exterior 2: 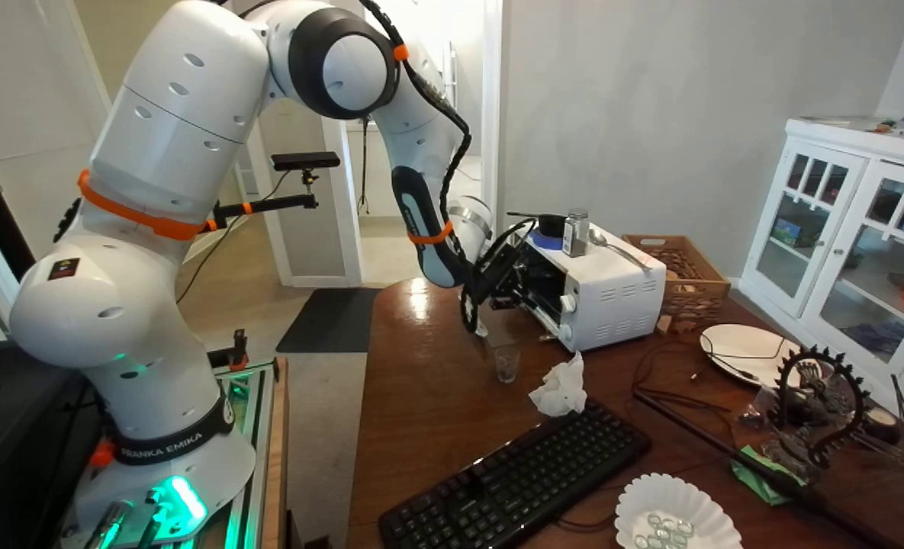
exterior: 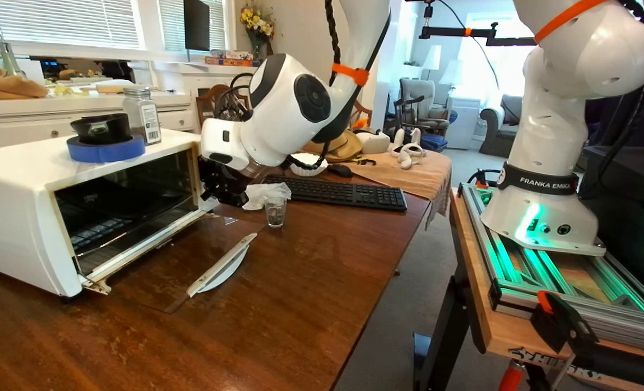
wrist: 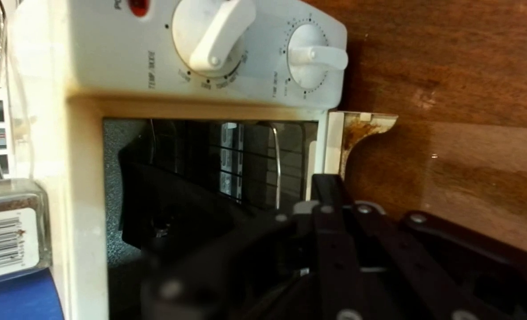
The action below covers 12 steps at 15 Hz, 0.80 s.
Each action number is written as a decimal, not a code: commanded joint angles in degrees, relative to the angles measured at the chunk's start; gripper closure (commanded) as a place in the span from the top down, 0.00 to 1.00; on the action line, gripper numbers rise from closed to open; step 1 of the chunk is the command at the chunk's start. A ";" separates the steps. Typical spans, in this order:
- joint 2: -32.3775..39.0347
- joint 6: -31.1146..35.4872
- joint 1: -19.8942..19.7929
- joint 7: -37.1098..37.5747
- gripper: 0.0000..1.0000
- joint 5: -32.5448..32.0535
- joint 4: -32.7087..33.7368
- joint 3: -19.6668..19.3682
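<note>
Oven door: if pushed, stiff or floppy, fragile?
The oven door will likely feel stiff: flat panel, edged by a straight pale bar. It looks like see-through glass, so may crack if struck. The browned corner bracket hints its swing could drag.

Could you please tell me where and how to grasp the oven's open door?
Probably by the middle of the curved white handle, coming from the side away from the oven: the door lies folded down, and the handle bows outward from its free edge.

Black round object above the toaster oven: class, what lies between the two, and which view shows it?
In both exterior views, a roll of blue tape lies between the black round object and the toaster oven.
</note>
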 commanded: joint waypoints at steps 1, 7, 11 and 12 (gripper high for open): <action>0.91 -0.31 0.72 -4.29 0.00 1.40 2.03 -0.85; 4.09 4.90 0.04 -5.99 0.00 -2.14 8.03 -0.02; 5.73 8.07 0.20 -5.01 0.00 -2.29 10.71 0.69; 6.07 8.78 -0.15 -4.11 0.00 -2.95 11.26 1.26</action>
